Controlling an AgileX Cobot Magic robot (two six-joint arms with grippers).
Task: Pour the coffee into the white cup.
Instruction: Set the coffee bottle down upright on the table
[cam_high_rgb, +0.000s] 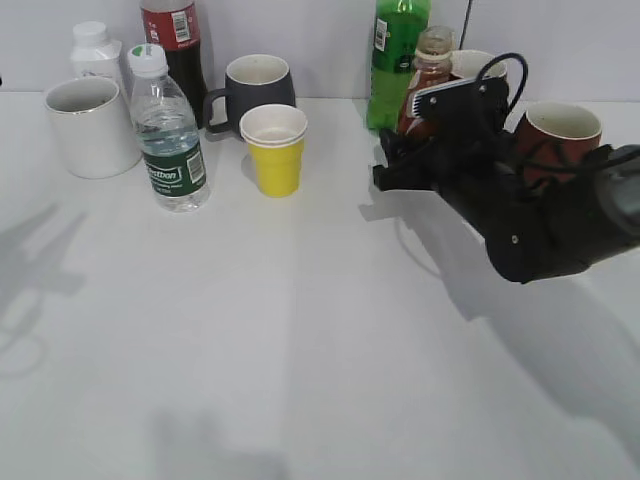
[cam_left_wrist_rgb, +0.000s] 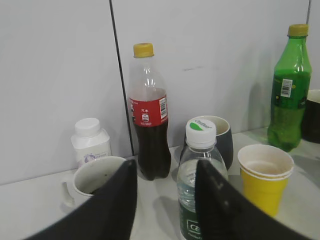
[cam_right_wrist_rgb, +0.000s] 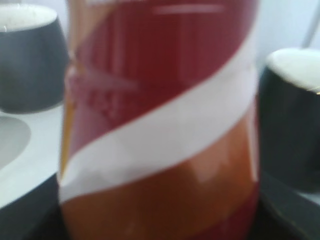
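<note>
The coffee bottle, brown liquid under a red and white label, is held up over the back right of the table. My right gripper is around its lower body. In the right wrist view the bottle fills the frame, and the dark fingers of my right gripper show only at the bottom edge. The white cup stands at the far left, upright. It also shows in the left wrist view. My left gripper is open and empty, facing the cup and a water bottle. It is out of the exterior view.
A water bottle, a yellow paper cup, a dark grey mug, a cola bottle and a small white bottle stand at the back left. A green bottle and a dark red mug flank the coffee bottle.
</note>
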